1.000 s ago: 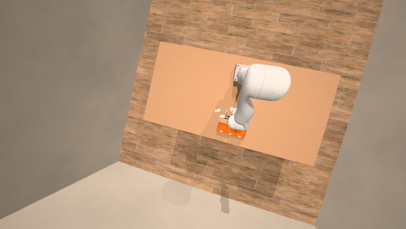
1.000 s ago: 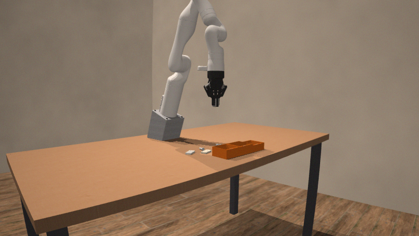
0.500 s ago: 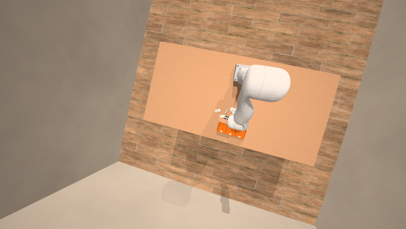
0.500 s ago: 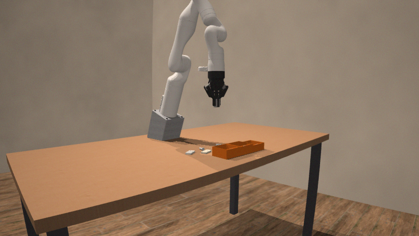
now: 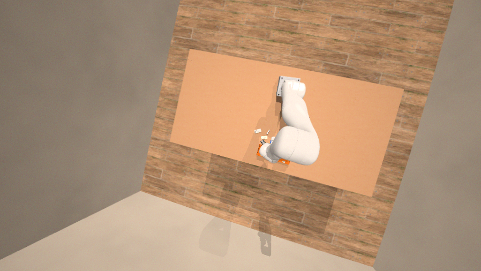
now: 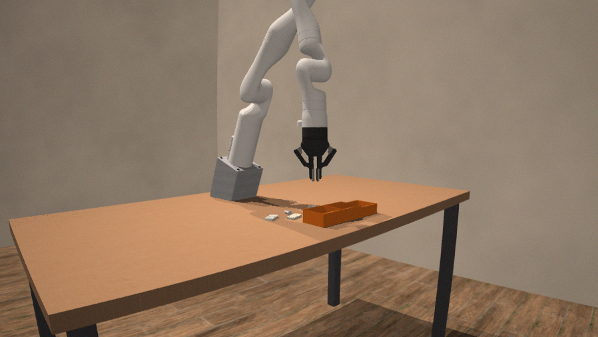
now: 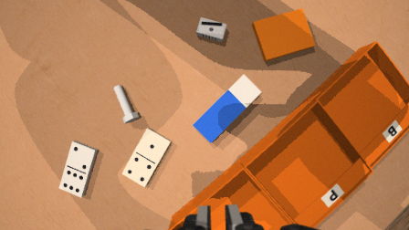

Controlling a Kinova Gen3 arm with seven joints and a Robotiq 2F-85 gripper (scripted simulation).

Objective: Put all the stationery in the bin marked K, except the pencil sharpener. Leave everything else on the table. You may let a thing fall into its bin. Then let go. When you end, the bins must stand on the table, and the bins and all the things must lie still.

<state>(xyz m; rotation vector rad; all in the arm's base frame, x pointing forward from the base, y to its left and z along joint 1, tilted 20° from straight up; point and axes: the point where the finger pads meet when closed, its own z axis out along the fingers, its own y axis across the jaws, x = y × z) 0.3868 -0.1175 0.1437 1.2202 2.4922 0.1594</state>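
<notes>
Claw [image 6: 315, 178] first: nearly shut, nothing held, nothing touched, high above the orange three-compartment bin [image 7: 310, 99] near the long edge of the surface [image 6: 125, 234] opposite the arm's base. Seems to be lining up for a first pick.

Open wide before descending. Aim at the blue-and-white rectangular eraser [image 7: 226, 109], flat just beside the bin's wall on the side toward the surface's middle. Turn the wrist to close across its narrow width, clear of that wall. Take likewise the flat orange square pad [image 7: 284, 34], farther in; probably thin, so grip it by the edges. Skip the grey pencil sharpener [image 7: 212, 29], the white bolt [image 7: 125, 104] and the two ivory dominoes [image 7: 147, 157].

Release over compartment K: label not in sight, presumably the one under the claw, since only P [image 7: 332, 194] and B [image 7: 391, 131] show.
</notes>
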